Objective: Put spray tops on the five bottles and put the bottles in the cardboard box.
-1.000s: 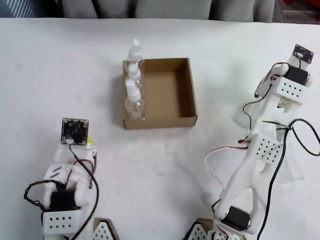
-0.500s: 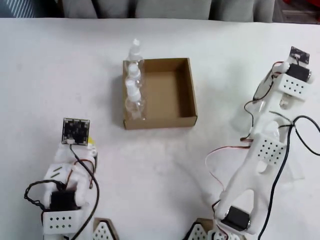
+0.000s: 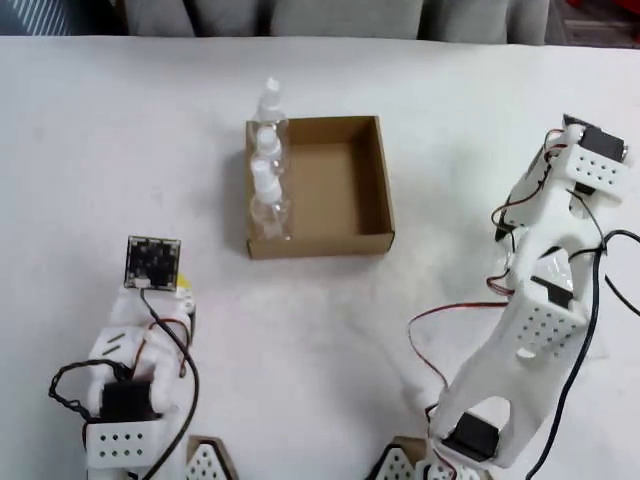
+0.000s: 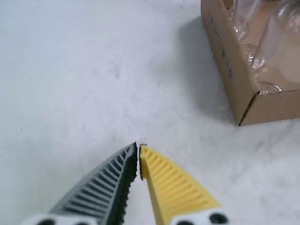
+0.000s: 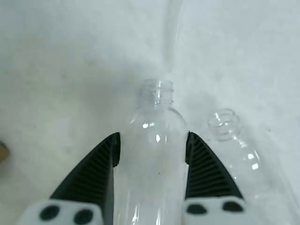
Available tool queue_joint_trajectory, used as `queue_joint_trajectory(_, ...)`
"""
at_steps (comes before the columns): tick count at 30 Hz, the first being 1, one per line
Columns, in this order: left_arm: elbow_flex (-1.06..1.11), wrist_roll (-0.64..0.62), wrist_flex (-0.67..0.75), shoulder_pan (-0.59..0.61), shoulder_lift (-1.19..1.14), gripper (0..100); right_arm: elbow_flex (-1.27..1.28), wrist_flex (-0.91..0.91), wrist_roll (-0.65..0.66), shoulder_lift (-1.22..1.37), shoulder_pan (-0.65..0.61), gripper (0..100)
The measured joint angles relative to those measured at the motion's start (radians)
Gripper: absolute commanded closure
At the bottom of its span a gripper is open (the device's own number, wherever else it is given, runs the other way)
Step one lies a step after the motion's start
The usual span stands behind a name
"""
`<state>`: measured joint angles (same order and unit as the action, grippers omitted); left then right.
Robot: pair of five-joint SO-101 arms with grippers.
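Observation:
The cardboard box (image 3: 368,180) stands open in the middle of the table. A row of clear bottles with white spray tops (image 3: 268,170) stands along its left inner wall, and they show again over the box corner (image 4: 276,42). My right gripper (image 5: 152,136) is at the table's right side, its black fingers (image 5: 101,164) pressed on both sides of an uncapped clear bottle (image 5: 154,159). A second uncapped bottle (image 5: 232,131) lies on the table beside it. My left gripper (image 4: 139,150) rests shut and empty near the front left, short of the box (image 4: 234,70).
The right arm (image 3: 540,310) stands tall over the right side, with loose red and black cables around it. The left arm (image 3: 135,370) sits low at the front left edge. Bare white tabletop lies between the box and both arms.
The right arm has lifted and its wrist has turned, swinging its camera end towards the left. The left arm and the box have stayed put.

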<state>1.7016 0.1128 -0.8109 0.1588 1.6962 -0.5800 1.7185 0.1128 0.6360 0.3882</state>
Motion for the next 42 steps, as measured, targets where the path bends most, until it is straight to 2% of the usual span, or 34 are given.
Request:
queue_joint_trajectory(7,0.0,0.0,0.0,0.0,0.0,98,0.373,-0.157,0.048,-0.269,-0.009,98.2)
queue_joint_trajectory(14,0.0,0.0,0.0,0.0,0.0,98,0.856,-0.535,0.063,-0.562,-0.02,98.1)
queue_joint_trajectory(19,0.0,0.0,0.0,0.0,0.0,98,1.065,-0.752,0.167,-0.643,-0.025,94.5)
queue_joint_trajectory(25,0.0,0.0,0.0,0.0,0.0,98,1.097,-0.764,0.206,-0.658,-0.025,76.2)
queue_joint_trajectory(31,0.0,0.0,0.0,0.0,0.0,98,1.083,-0.657,0.209,-0.686,-0.025,75.5)
queue_joint_trajectory(37,0.0,0.0,0.0,0.0,0.0,98,0.959,-0.503,0.209,-0.732,-0.015,75.9)
queue_joint_trajectory(42,0.0,0.0,0.0,0.0,0.0,98,0.779,-0.483,0.114,-0.701,0.048,79.5)
